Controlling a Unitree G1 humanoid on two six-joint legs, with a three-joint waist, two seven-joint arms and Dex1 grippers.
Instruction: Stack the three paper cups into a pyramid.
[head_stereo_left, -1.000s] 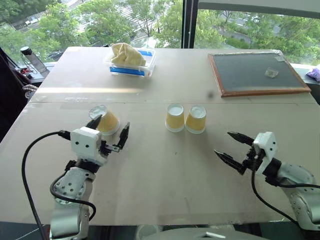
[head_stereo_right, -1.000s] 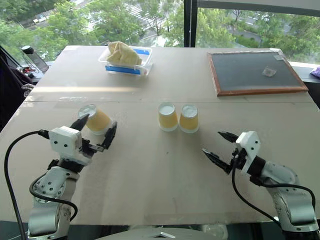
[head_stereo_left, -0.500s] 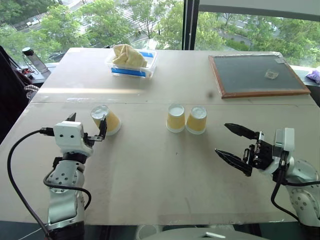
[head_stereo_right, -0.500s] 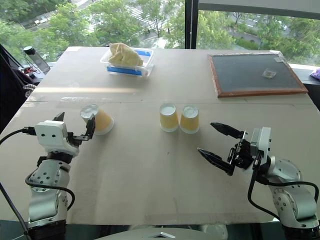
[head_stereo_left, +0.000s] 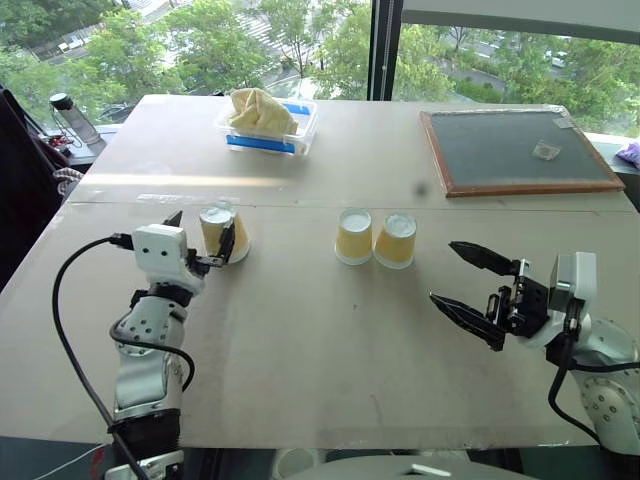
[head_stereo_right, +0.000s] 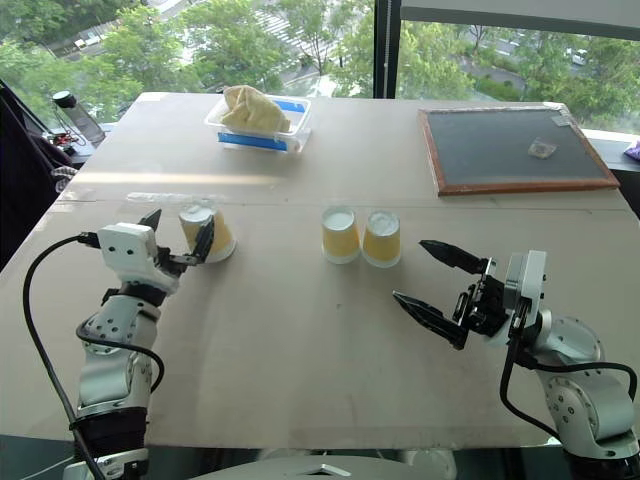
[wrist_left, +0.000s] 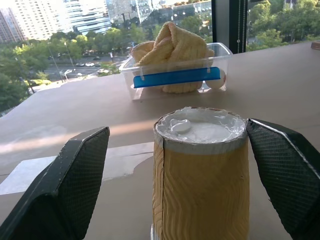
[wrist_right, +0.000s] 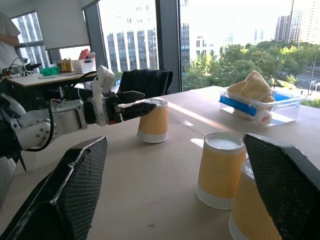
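We found all three paper cups standing upside down on the table (head_stereo_left: 320, 330), white bases up, so nothing of the pyramid had been built. Two of them, the middle cup (head_stereo_left: 351, 236) and the right cup (head_stereo_left: 395, 241), stood side by side near the table's centre, touching or very nearly so; we judged they were placed that way to serve as the base pair.

The third cup (head_stereo_left: 222, 233) stood well apart to the left. Our left gripper (head_stereo_left: 200, 240) was spread wide with this cup between its fingers (wrist_left: 75, 175), one on each side. In the left wrist view a gap showed only on the left finger's side, so we took the cup as bracketed but not yet gripped, though from the head views contact on the far finger could not be ruled out. The level approach suited a side grasp around the ribbed wall.

Our right gripper (head_stereo_left: 470, 290) hovered above the table, near the base pair, jaws apart and holding nothing, probably waiting clear of the base.

Farther back lay a clear plastic container (head_stereo_left: 268, 127) holding a tan cloth (head_stereo_left: 257, 107), and a framed chalkboard (head_stereo_left: 520, 150).
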